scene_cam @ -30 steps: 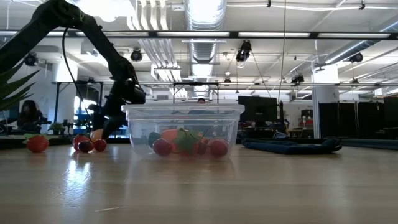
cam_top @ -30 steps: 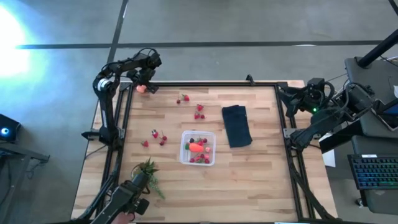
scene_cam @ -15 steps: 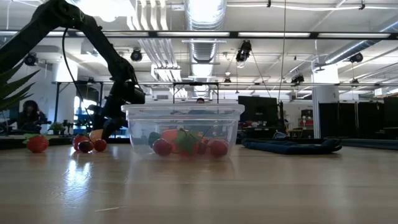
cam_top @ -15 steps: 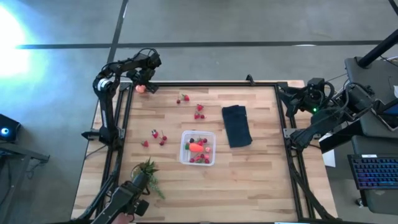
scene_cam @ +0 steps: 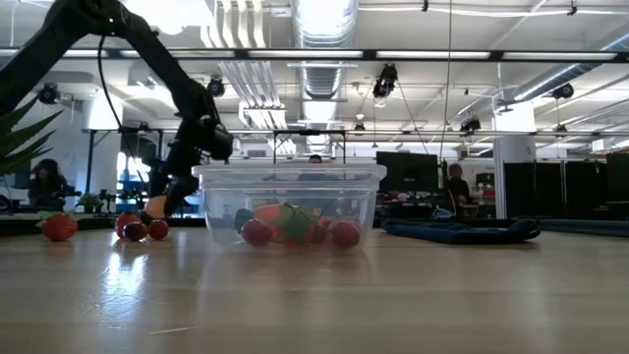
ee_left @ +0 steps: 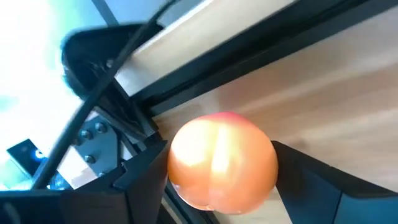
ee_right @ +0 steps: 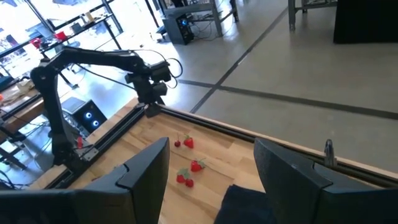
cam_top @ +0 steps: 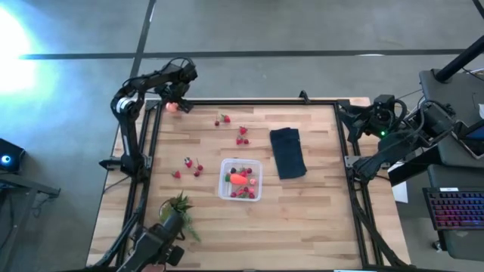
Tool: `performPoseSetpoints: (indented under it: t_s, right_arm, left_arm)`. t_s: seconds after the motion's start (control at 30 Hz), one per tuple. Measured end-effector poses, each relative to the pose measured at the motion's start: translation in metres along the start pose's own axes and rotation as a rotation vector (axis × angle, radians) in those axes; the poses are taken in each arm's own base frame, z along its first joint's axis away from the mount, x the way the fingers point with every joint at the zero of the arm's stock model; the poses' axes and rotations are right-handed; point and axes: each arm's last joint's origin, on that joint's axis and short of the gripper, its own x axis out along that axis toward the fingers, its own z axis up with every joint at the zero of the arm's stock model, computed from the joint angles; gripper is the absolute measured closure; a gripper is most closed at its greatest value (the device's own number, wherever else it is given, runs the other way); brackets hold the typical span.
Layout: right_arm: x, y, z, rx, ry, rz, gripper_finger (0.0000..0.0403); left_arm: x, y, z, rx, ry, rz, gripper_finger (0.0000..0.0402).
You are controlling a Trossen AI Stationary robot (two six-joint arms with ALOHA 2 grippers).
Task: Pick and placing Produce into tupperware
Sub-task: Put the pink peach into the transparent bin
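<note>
Gripping: left claw (ee_left: pixel 217 180) pinches the round peach-orange ball (ee_left: pixel 222 160) between its two dark fingers, at the far left corner of the counter (cam_top: pixel 318 219), just by the black frame rail.
Ball in the high view: a small peach spot (cam_top: pixel 172 107) under the left arm's tip (seen low, the same arm reaches down behind the box).
Right claw: (ee_right: pixel 211 180) fingers about half open, holding nothing, parked off the counter's right edge.
Tupperware: (cam_top: pixel 241 180) clear box near the counter's middle, well apart from the ball; it holds the elongated orange-red piece (cam_top: pixel 239 179) and several red berries (cam_top: pixel 243 193).
Loose berries: one group (cam_top: pixel 241 135) between the ball and the box, another group (cam_top: pixel 189 166) left of the box.
Navy cloth: (cam_top: pixel 287 152) folded, right of the box.
Green leafy bunch: (cam_top: pixel 180 208) near the counter's front left.
</note>
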Motion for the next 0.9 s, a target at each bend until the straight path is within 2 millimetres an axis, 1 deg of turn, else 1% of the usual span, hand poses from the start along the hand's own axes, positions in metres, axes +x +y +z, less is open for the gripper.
performPoseSetpoints:
  t_s: [0.1,0.23,0.37,0.43,0.53,0.63,0.77,0.9]
  right_arm:
    - [-0.001,-0.003,0.001,-0.002,-0.001,0.003,0.0177]
    - [-0.001,-0.004,0.002,-0.006,-0.002,0.004,0.0177]
    - [-0.001,-0.004,0.002,-0.021,-0.002,0.004,0.0177]
    - [-0.001,-0.004,0.002,-0.029,-0.002,0.004,0.0177]
    - [-0.002,-0.005,0.002,-0.035,-0.002,0.006,0.0177]
    - [-0.002,-0.006,0.003,-0.036,-0.002,0.007,0.0177]
    - [-0.002,-0.007,0.003,-0.044,0.009,0.014,0.0177]
    - [-0.003,-0.007,0.003,-0.058,0.030,0.021,0.0177]
  left_arm:
    - [-0.022,-0.005,-0.006,0.001,-0.064,-0.028,0.0162]
    - [-0.061,-0.016,-0.020,-0.009,-0.178,-0.135,0.0174]
    - [-0.102,-0.038,-0.043,0.080,-0.285,-0.304,0.0170]
    - [-0.124,-0.053,-0.059,0.159,-0.334,-0.390,0.0167]
    - [-0.156,-0.079,-0.087,0.324,-0.423,-0.506,0.0166]
    - [-0.183,-0.105,-0.118,0.502,-0.511,-0.569,0.0165]
    - [-0.209,-0.138,-0.158,0.688,-0.608,-0.621,0.0165]
    - [-0.221,-0.170,-0.189,0.804,-0.646,-0.675,0.0164]
